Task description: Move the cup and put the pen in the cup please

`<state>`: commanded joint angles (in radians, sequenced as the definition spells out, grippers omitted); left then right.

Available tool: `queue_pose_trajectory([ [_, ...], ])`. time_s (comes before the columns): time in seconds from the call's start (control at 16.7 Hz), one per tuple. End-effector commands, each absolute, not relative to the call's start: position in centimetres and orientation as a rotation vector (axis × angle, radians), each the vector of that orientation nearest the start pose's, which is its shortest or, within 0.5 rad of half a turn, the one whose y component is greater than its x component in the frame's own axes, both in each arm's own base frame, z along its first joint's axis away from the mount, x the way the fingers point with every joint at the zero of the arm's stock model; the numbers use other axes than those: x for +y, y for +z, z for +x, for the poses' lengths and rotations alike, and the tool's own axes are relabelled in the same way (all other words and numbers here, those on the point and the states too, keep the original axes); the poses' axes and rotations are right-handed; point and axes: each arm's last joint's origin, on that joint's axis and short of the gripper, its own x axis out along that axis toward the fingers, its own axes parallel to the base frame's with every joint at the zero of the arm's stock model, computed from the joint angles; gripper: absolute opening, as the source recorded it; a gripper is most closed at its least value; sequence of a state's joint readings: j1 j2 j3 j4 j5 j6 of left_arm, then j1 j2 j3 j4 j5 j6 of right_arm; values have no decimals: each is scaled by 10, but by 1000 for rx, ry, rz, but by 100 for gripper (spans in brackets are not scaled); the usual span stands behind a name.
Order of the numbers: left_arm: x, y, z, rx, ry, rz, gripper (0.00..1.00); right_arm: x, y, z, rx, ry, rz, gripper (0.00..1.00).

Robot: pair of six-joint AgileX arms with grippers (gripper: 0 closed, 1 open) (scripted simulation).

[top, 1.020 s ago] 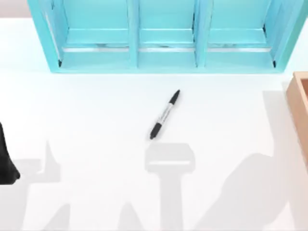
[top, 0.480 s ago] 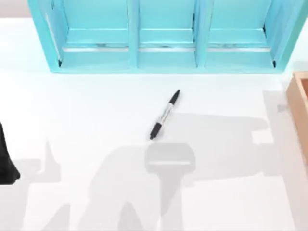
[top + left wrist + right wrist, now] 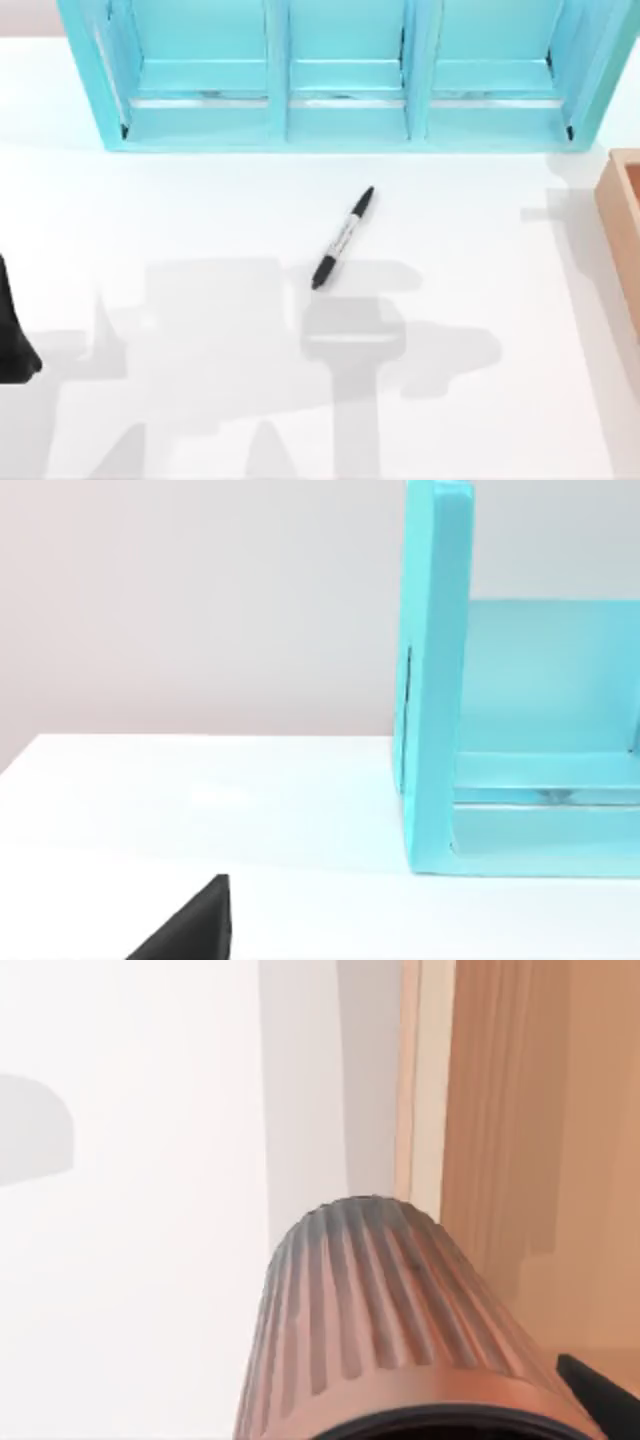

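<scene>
1. My left arm (image 3: pixel 12 330) sits at the table's left edge. A dark part of my left gripper (image 3: pixel 190 930) shows low in the left wrist view, over the white table (image 3: pixel 200 220). I cannot tell how that gripper is set.
2. A teal shelf (image 3: pixel 340 80) with three open compartments stands along the table's far edge. Its end wall is close ahead of my left wrist.
3. The pen (image 3: pixel 343 238) lies flat near the middle of the table, slanted. One black end points toward the shelf and the other toward the near edge. Nothing touches it.
4. A wooden box (image 3: pixel 625 230) stands at the table's right edge.
5. The cup (image 3: pixel 380 1310), ribbed and reddish-brown, is right up against my right wrist camera, just beside the box wall. A dark part of my right gripper (image 3: pixel 600 1395) lies by its rim. I cannot tell whether I am holding it.
</scene>
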<state>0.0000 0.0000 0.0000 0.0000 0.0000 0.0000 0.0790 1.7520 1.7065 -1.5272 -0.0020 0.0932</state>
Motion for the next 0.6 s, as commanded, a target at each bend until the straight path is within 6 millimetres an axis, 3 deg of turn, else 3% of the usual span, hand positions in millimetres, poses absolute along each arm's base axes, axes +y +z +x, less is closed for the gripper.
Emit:
queue_pose_trajectory([
  [0.24,-1,160,106,0,0,0,100,41,298,325,1574,-17,12,0],
  [0.6,-1,160,106,0,0,0,100,125,241,334,1539,-38,-21,0],
])
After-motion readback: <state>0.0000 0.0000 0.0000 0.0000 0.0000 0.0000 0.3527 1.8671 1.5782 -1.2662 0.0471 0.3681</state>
